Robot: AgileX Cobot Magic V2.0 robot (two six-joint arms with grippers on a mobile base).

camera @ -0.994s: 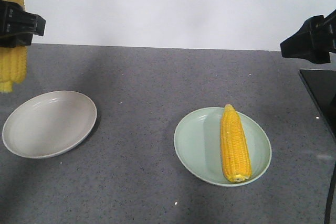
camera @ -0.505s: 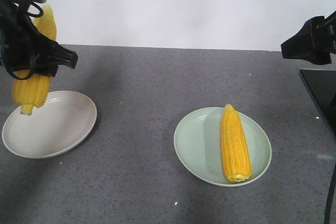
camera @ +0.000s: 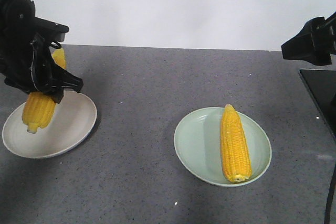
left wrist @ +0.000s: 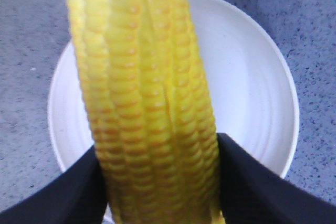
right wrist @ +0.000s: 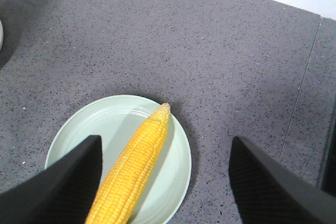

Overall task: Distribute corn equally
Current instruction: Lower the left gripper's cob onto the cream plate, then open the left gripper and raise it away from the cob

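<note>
My left gripper [camera: 48, 83] is shut on one corn cob [camera: 39, 112] and holds it tilted, blunt end down, just over the beige plate [camera: 65, 129] at the left. In the left wrist view this cob [left wrist: 147, 98] fills the middle between the black fingers [left wrist: 252, 187], with the white plate [left wrist: 257, 87] right beneath it. I cannot tell whether the cob touches the plate. Another corn cob [camera: 234, 142] lies on the pale green plate [camera: 197, 140]. My right gripper [right wrist: 165, 148] hangs open, high up and to the right of that cob [right wrist: 134, 163] and its plate [right wrist: 107, 119].
The grey speckled tabletop [camera: 147, 82] runs back to a white wall. A black panel [camera: 321, 95] sits at the right edge, beside the green plate. A thin seam [right wrist: 310, 66] crosses the table on the right.
My left gripper has carried its corn cob in from the far left and down, until it is low over the beige plate. The right arm and the green plate's cob have not moved.
</note>
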